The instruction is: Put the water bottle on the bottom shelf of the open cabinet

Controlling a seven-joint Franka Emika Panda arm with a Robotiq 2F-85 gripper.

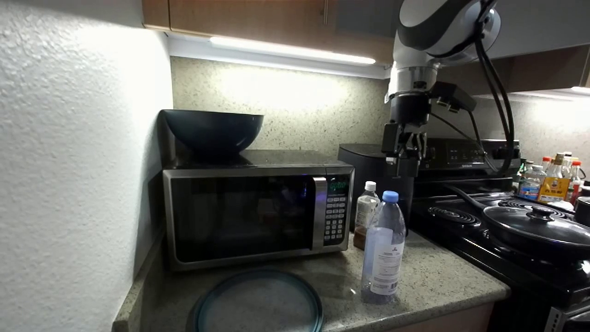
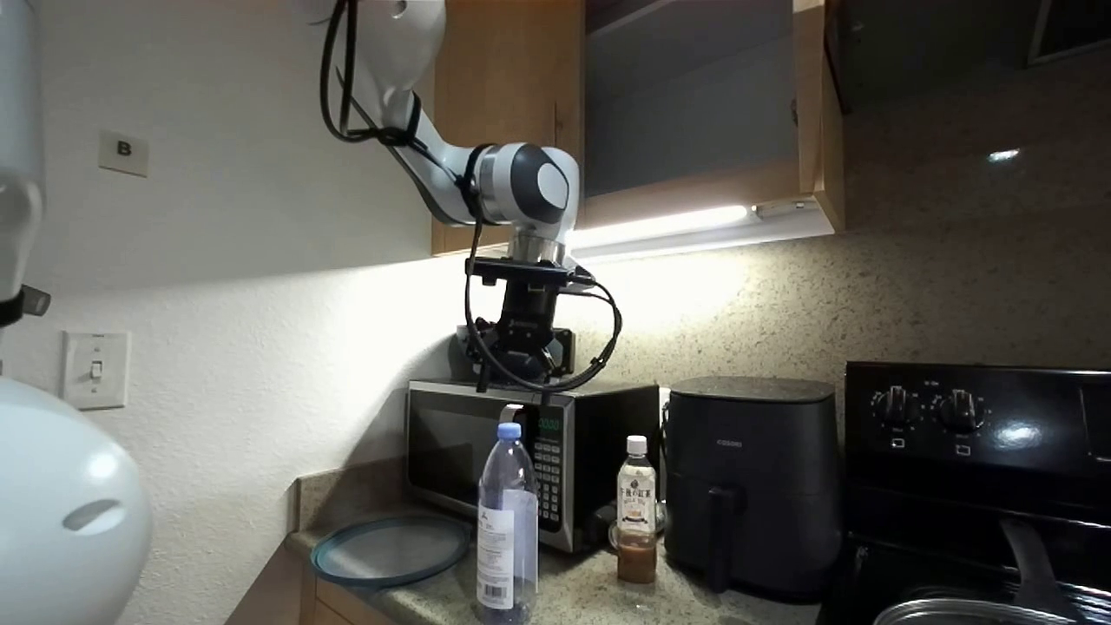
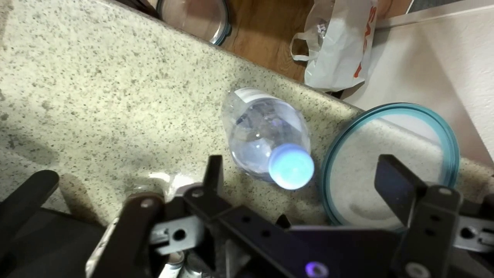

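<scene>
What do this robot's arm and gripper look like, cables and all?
A glossy white, rounded robot arm with dark grey curved panels, a silver metallic wrist collar and looping black cables. The black, angular gripper has blocky black jaws and small silvery metal brackets.

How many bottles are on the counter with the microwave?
2: the blue-capped water bottle, near the front edge; and a shorter, white-capped bottle, by the gap between microwave and air fryer. More could be hidden behind those.
</scene>
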